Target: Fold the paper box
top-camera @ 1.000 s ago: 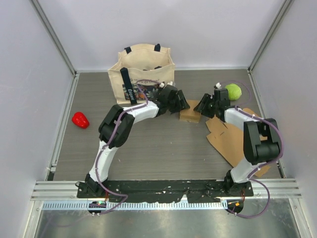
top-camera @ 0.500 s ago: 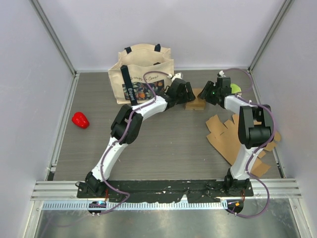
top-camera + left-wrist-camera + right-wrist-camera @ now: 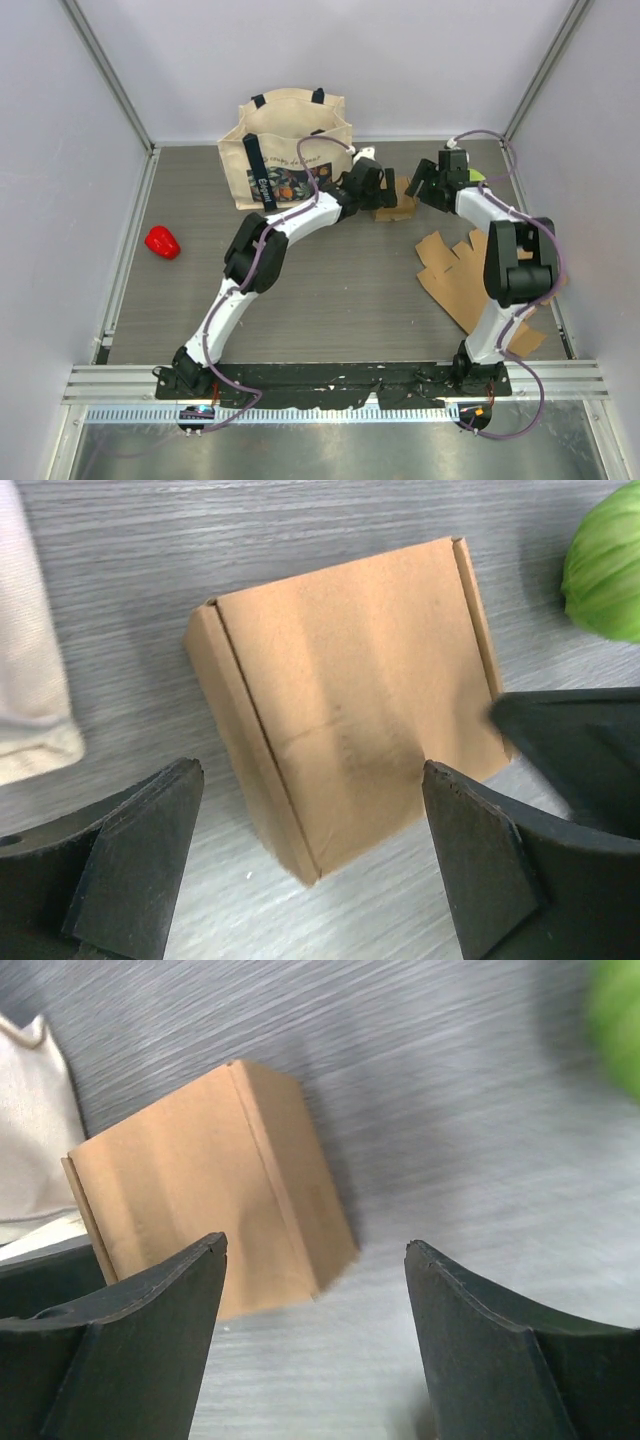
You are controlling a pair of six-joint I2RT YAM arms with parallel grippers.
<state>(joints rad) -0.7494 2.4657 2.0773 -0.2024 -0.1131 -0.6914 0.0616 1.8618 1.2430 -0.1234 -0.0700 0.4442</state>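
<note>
Top external view is showing a cream tote bag (image 3: 285,150) standing upright at the far side of the grey wood-grain table (image 3: 330,300), mouth gaping upward. Its inside is lying in shadow, contents unreadable. Just right of the bag, the paper box (image 3: 392,207) is sitting on the table folded shut, so nothing inside is showing. Flat cardboard blanks (image 3: 465,285) are lying further right of the bag, nearer the arm bases. Pale walls are enclosing the table on three sides. A red pepper (image 3: 162,241) is resting left of the bag, well apart. A green ball (image 3: 480,178) is peeking out beyond the box.

Left gripper (image 3: 378,188) is hovering between bag and box, right gripper (image 3: 425,190) on the box's other side. Both are standing with jaws spread wide, gripping nothing.

Box is lying flat, broad face up. Long axis seems to be running away from the bag toward the right wall, though it is looking nearly square.
</note>
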